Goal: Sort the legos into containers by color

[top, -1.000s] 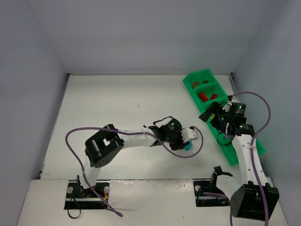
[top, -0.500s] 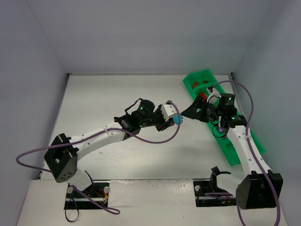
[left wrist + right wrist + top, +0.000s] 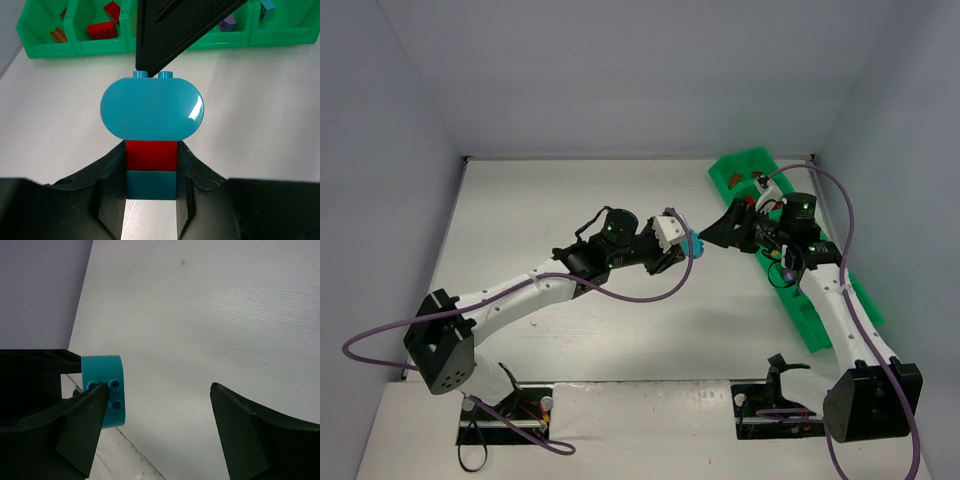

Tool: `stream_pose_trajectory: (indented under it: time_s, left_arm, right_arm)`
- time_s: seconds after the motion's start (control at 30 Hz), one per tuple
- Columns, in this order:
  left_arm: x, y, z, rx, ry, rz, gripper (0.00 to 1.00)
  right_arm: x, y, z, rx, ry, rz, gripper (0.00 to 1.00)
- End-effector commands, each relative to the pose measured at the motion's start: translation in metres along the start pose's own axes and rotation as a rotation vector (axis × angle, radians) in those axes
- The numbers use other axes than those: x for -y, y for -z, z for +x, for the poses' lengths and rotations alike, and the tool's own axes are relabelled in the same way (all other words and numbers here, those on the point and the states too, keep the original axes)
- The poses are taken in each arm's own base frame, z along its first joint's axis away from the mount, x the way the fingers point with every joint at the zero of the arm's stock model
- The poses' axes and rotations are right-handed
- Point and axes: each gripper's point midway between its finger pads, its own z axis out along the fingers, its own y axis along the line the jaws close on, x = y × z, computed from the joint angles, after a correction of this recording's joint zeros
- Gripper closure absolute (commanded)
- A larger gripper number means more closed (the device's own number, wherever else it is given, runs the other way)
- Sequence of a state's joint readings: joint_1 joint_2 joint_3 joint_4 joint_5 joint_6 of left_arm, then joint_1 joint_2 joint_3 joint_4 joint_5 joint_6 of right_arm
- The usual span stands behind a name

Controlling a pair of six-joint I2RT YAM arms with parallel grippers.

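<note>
Left gripper [image 3: 682,243] has risen from low mid-table to well above it. Right gripper [image 3: 160,387] has come off the tray [image 3: 50,50] to meet it. The two now face each other above the table [image 3: 570,200], just beside the tray's far end.

Left jaws: grip unchanged, pinching a stack. Red brick [image 3: 151,155] sits between a teal brick [image 3: 151,185] deep in the jaws and a rounded teal piece [image 3: 152,107] at the outer end. Stack is in the air, in no compartment.

Right jaws: spread wide, also unchanged. One finger [image 3: 82,432] is at the teal piece's studs, touching or a hair off; cannot tell which. The other stands well apart. No grip yet.

Tray already holds red legos [image 3: 102,30], a brown one [image 3: 59,35] and a purple one [image 3: 227,21].

Reading: the stack mixes two colours, so it cannot go in whole. This meeting looks like the set-up for pulling the teal piece off, or for a handover. Next, the right jaws need to close across that piece while the left holds firm. Risk: bricks pop loose and drop to the table.
</note>
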State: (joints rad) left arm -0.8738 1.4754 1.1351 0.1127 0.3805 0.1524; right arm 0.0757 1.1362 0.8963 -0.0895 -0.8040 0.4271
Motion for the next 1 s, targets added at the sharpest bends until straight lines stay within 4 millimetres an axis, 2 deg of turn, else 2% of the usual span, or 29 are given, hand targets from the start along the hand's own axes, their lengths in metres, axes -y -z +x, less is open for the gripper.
stream_pose_trajectory:
  time_s: [0.0,0.37,0.47,0.57,0.6,0.7,0.8,0.87,0.97]
  left_arm:
    - [-0.006,0.010,-0.038,0.120,-0.027,-0.010,1.00]
    - [-0.006,0.021,-0.033,0.116,-0.025,-0.014,1.00]
    - [-0.004,0.026,-0.032,0.119,-0.024,-0.016,1.00]
    - [-0.004,0.026,-0.033,0.121,-0.026,-0.010,1.00]
    - [-0.003,0.025,-0.034,0.124,-0.026,-0.006,1.00]
    - [-0.003,0.024,-0.040,0.138,-0.029,0.000,1.00]
    - [-0.004,0.022,-0.043,0.147,-0.034,0.001,1.00]
    - [-0.005,0.022,-0.045,0.150,-0.038,0.001,1.00]
    - [-0.006,0.021,-0.046,0.150,-0.038,-0.001,1.00]
  right_arm:
    - [-0.036,0.008,-0.021,0.069,0.088,-0.094,0.21]
    - [-0.015,0.006,-0.030,0.129,0.087,0.022,0.19]
    - [-0.021,0.006,-0.028,0.109,0.105,-0.016,0.21]
    - [-0.035,0.004,-0.021,0.054,0.133,-0.110,0.27]
    - [-0.040,0.003,-0.017,0.031,0.140,-0.146,0.35]
    - [-0.052,0.003,-0.017,0.025,0.179,-0.210,0.45]
    - [-0.062,0.003,-0.010,-0.011,0.190,-0.285,0.44]
    - [-0.068,0.003,-0.009,-0.017,0.203,-0.310,0.36]
    - [-0.068,0.002,-0.006,-0.030,0.200,-0.321,0.31]
